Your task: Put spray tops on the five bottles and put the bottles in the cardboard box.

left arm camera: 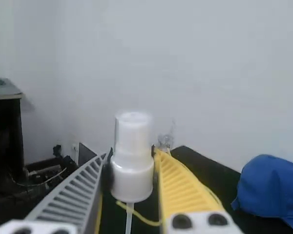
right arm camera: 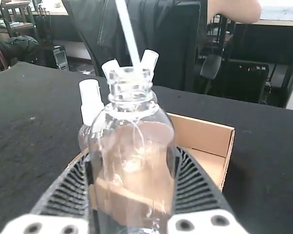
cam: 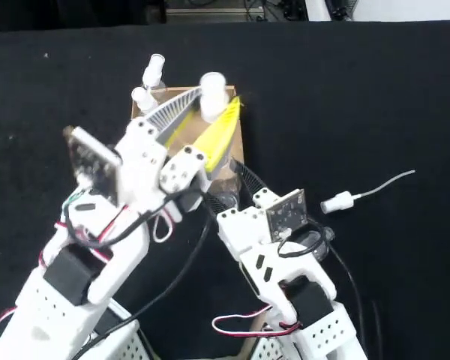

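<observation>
The spray top (left arm camera: 132,161) hung in the air over the cardboard box (cam: 237,146), gripped by its white collar in the left claw (cam: 216,101), one grey finger on one side and one yellow on the other. Its thin tube (right arm camera: 128,39) dropped down into the open neck of a clear bottle (right arm camera: 132,161), though the top itself was not yet seated on the neck. That bottle stood upright at the near edge of the box, clasped around its body by the black fingers of the right claw (cam: 232,184).

From where I stood, the left arm stretched long from the near left corner, wrist lifted and claw aimed out over the box. The right arm sat folded closer in, its claw low and pointed toward the box.

At the far end of the box, capped bottles (cam: 151,75) stood together, their white tops leaning a little apart. Well off to the right of the arms, a loose spray top (cam: 337,202) lay on its side on the black tabletop (cam: 360,97), its tube trailing away from the arms.
</observation>
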Robot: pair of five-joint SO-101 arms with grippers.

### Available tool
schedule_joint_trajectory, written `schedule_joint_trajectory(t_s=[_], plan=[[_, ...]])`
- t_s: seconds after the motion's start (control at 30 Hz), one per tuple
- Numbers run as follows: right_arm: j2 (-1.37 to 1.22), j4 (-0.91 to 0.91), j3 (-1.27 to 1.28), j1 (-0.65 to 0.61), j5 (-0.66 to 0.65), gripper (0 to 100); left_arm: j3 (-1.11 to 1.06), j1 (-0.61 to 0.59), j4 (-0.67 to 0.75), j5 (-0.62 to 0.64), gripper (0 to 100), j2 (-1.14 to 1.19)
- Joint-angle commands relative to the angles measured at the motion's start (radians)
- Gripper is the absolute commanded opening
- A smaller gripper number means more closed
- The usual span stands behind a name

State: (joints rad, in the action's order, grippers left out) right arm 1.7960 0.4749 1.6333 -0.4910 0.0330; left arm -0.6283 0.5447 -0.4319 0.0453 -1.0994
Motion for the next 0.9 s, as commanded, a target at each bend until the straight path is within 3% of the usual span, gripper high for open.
schedule_joint_trajectory(t_s=[0.0,0.57,0.77,0.87], plan=[[0.119,-0.034,-0.008,-0.009,0.003,1.1,0.165,-0.035,-0.107,-0.005,3,0.052],[0.119,-0.035,-0.039,-0.009,0.003,1.1,0.232,-0.041,-0.163,-0.009,3,0.227],[0.119,-0.035,-0.039,-0.009,0.003,1.1,0.292,-0.044,-0.281,-0.005,23,0.198],[0.119,-0.035,-0.039,-0.009,0.003,1.1,0.331,-0.048,-0.334,-0.009,24,0.193]])
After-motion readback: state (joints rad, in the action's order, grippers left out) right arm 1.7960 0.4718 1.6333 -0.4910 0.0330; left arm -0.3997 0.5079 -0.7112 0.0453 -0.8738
